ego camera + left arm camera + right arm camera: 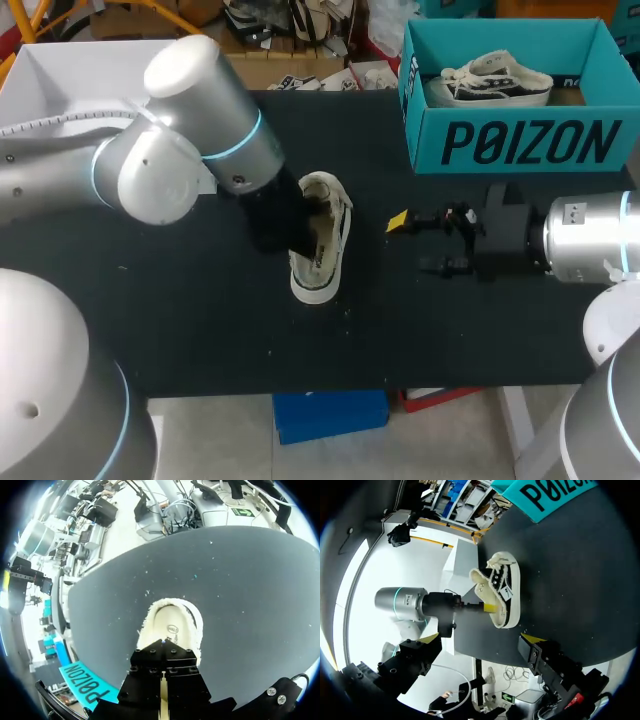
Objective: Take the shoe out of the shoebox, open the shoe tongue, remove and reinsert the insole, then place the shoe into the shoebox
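Head view: shoe (322, 240) at middle of worktop (180, 320), upright on sole, opening facing up. Left gripper (305, 232) buried in that opening; clenched. Right gripper (410, 244) just beside shoe on right-edge side, released, nothing in it. Shoebox (520, 145) at far right corner, second shoe (490, 80) inside.

Left wrist view: gripper right over cream-lined opening, insole (172, 627) showing ahead.

Right wrist view: own yellow tips (532, 639) spread wide, shoe ahead, apart from them. Left gripper pokes into shoe from above.

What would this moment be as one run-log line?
left arm: at shoe opening | right fingers: open, empty | shoe: on table | shoebox: second shoe inside
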You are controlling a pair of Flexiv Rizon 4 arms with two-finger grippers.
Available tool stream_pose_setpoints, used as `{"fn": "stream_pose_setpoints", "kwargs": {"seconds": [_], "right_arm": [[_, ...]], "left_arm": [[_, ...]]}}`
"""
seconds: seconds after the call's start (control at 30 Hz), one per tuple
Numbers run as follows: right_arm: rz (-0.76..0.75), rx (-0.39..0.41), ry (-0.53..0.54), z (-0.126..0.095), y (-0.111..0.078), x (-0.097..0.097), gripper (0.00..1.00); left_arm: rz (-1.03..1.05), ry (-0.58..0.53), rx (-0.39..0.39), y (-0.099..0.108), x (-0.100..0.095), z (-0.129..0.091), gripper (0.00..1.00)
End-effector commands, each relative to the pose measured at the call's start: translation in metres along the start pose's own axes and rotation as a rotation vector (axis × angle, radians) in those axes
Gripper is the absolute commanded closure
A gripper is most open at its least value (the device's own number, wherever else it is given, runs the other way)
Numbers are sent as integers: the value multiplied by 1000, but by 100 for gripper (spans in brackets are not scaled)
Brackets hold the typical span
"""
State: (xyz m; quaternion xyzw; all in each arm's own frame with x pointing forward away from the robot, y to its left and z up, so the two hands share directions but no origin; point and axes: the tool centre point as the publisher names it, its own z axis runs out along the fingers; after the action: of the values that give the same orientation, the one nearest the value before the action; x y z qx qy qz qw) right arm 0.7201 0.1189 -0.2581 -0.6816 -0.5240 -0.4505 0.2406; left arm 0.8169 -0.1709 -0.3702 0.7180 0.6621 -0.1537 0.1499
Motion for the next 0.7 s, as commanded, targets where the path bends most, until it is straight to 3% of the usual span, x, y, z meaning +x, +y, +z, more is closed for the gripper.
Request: {"fn": "stream_pose_setpoints", "kwargs": {"seconds": [0.03, 0.27, 0.7], "right_arm": [[0, 1, 0, -1, 0, 0, 0], [0, 1, 0, -1, 0, 0, 0], [0, 1, 0, -1, 0, 0, 0]], "left_arm": [[-1, -11, -26, -10, 9, -32, 100], [-55, -56, -40, -10, 22, -59, 100], [-242, -273, 4, 2, 39, -86, 100]]}}
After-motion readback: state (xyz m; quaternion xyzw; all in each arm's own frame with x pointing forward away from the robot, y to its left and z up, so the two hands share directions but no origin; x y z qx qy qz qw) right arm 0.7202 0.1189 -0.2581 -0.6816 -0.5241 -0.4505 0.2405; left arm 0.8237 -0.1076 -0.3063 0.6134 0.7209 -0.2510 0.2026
